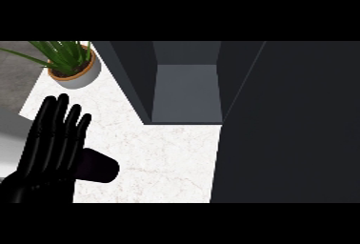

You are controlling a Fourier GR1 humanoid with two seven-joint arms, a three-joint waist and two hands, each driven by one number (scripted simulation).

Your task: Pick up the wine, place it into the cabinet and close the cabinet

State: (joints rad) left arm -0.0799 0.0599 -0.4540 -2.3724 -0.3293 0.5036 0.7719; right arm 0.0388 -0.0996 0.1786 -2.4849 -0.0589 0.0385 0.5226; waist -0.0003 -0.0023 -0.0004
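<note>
Your left hand (53,143) is cut off at the lower edge, wrist unseen. The potted plant (70,64) loses its leaf tips at the top. The cabinet (186,90) interior's upper part is cropped.

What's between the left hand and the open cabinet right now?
In the head view, a dark object and white marble counter lie between the left hand and the open cabinet. The potted plant stands farther back.

The left hand (53,143) rests open, fingers up, over the white counter (162,157); a potted plant (70,64) sits beside the open dark cabinet (186,90)
</note>
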